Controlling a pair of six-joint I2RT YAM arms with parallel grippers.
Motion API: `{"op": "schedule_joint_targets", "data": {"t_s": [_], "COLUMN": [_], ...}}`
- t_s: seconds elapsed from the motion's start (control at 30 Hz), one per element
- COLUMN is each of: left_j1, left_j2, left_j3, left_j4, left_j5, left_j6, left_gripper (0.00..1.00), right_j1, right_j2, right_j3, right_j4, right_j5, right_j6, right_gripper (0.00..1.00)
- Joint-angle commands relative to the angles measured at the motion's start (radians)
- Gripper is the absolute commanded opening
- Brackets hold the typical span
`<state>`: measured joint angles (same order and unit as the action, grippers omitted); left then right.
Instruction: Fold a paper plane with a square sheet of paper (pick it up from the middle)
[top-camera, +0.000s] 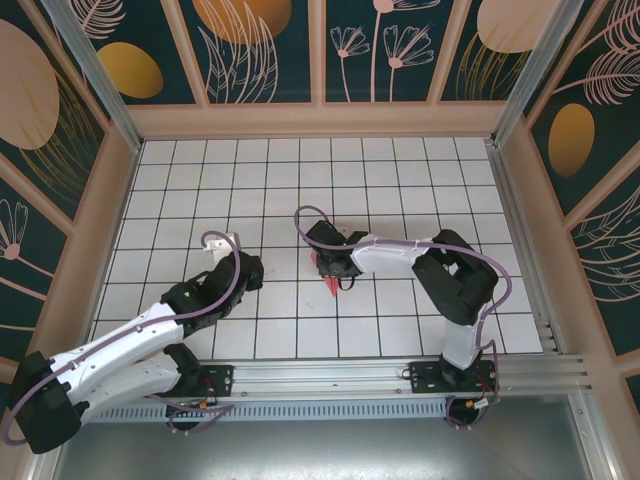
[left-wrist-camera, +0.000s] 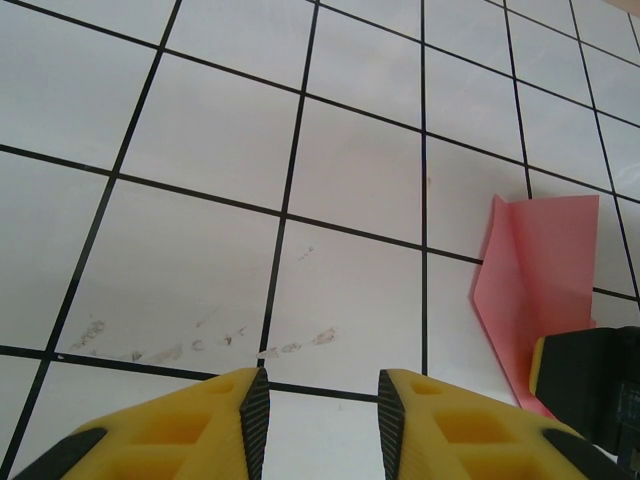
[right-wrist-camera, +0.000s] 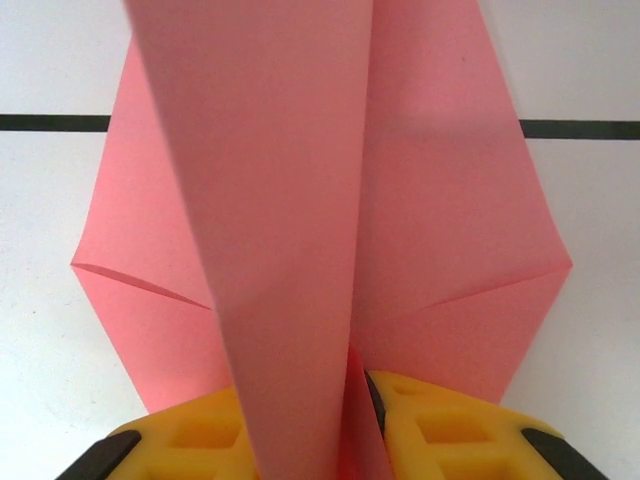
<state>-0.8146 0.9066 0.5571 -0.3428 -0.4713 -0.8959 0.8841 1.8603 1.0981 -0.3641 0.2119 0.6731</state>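
The right claw (right-wrist-camera: 305, 392) has two yellow fingers (right-wrist-camera: 455, 430), and between them one flap of the pink paper sheet (right-wrist-camera: 300, 200) rises up. This flap covers the inner edge of one finger. For this reason I cannot tell if the claw pinches the paper or is loose around it; the space between the fingers looks narrow. The paper spreads out just in front of this claw. It is one sheet, partly folded, with two short creases that run from its left and right corners toward the middle fold. Its side parts spread over the white tabletop (top-camera: 400, 180), and one black grid line passes behind it.

In the top view, the right claw sits over the paper near the middle of the tabletop. One pointed pink tip comes out on the near side of the claw, toward the arm bases.

The left claw (left-wrist-camera: 323, 385) is partly open. There is a clear gap between its two yellow fingers (left-wrist-camera: 200, 425), it holds nothing, and bare white tile shows in the gap. It is apart from the paper, on the left of it. In its own view the paper lies to the front right, and the dark and yellow body of the right claw is at the paper's near end.

Counted together: two arms, two claws, one pink sheet.
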Motion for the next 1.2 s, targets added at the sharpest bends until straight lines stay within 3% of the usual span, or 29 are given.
{"op": "schedule_joint_targets", "data": {"t_s": [0.0, 0.5, 0.63, 0.7, 0.8, 0.9, 1.03, 1.17], "left_j1": [0.013, 0.037, 0.040, 0.045, 0.067, 0.133, 0.278, 0.437], "left_j2": [0.013, 0.052, 0.049, 0.049, 0.049, 0.048, 0.048, 0.049], "left_j3": [-0.008, 0.033, 0.037, 0.042, 0.046, 0.045, 0.032, -0.013], "left_j4": [0.022, 0.031, 0.025, 0.018, 0.011, 0.040, 0.110, 0.258], "left_j5": [0.014, 0.020, 0.010, -0.014, -0.085, -0.109, -0.142, -0.163], "left_j6": [0.014, 0.054, 0.061, 0.080, 0.111, 0.178, 0.260, 0.336], "left_gripper": [0.37, 0.37, 0.37, 0.39, 0.64, 0.70, 0.98, 0.99], "right_j1": [-0.015, -0.009, -0.004, -0.001, -0.004, -0.042, -0.195, -0.383], "right_j2": [0.065, -0.143, -0.225, -0.304, -0.439, -0.571, -0.730, -0.811], "right_j3": [0.001, 0.071, 0.072, 0.060, 0.022, -0.068, -0.227, -0.408], "right_j4": [-0.061, -0.123, -0.136, -0.121, -0.110, -0.092, 0.013, 0.257], "right_j5": [-0.003, 0.034, 0.090, 0.140, 0.313, 0.512, 0.673, 0.685], "right_j6": [-0.029, -0.012, 0.005, -0.001, 0.000, 0.012, -0.042, -0.243], "right_gripper": [0.29, 0.53, 0.55, 0.61, 0.68, 0.76, 0.81, 0.82]}}
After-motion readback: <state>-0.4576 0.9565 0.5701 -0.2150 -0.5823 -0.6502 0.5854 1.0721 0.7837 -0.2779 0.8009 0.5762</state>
